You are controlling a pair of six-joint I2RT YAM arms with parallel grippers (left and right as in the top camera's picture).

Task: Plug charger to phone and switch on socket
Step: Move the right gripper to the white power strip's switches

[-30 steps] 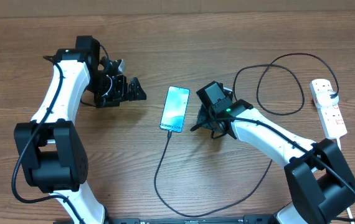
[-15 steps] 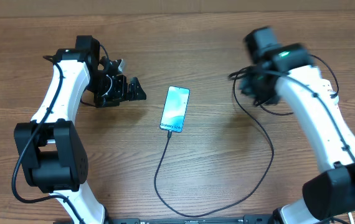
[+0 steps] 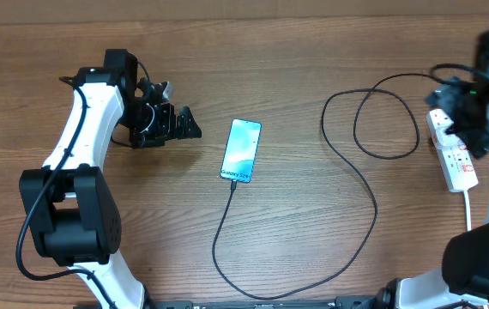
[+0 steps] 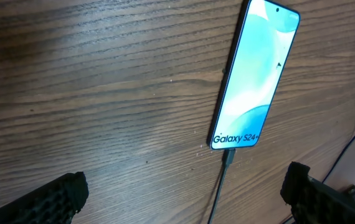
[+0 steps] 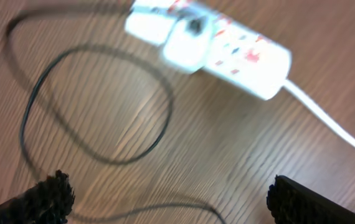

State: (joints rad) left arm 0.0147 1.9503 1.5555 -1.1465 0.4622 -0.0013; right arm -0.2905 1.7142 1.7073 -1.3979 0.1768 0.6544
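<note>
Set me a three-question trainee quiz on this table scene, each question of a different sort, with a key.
1. True or false: the thin black charger cable meets the slim blue-screened smartphone at its "Galaxy S24" end.
2. Which lies nearest the right tool? A) the smartphone B) the white oblong power strip with red switches C) the cable's phone end
3. Fill in: the right tool's jaws stand ____, with nothing between them.
Key: 1 true; 2 B; 3 open.
</note>
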